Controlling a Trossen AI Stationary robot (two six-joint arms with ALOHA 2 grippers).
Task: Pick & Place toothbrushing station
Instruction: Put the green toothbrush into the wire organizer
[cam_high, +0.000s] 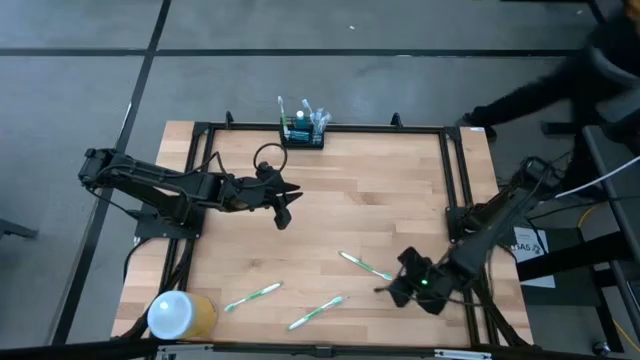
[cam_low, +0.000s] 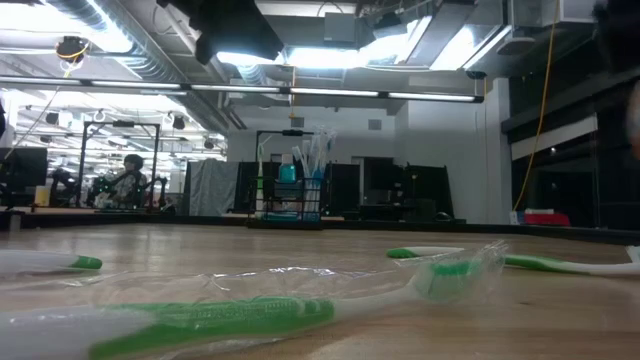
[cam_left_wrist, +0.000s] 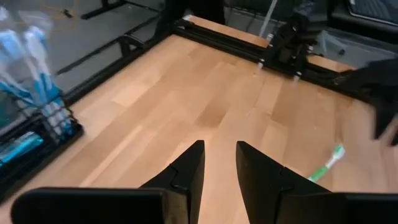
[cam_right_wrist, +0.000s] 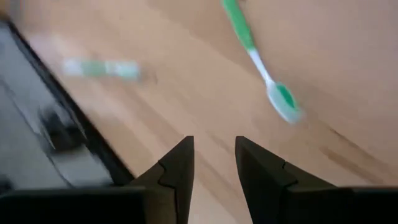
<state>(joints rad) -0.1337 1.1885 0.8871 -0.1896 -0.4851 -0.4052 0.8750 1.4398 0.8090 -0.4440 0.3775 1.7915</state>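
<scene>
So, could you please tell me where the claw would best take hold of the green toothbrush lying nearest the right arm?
Probably mid-handle, coming straight down. The green toothbrush lies flat on the wooden table, long and thin, so the right claw should close across its narrow width, away from the bristle head.

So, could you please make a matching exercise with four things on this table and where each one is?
Things:
1. toothbrushing station
2. white-and-yellow cylinder
3. left gripper
4. right gripper

Places:
A. near left corner
B. far edge, middle
C. near right, beside a green toothbrush
D. above bare wood, left of centre

Pairs: 1-B, 2-A, 3-D, 4-C
</scene>
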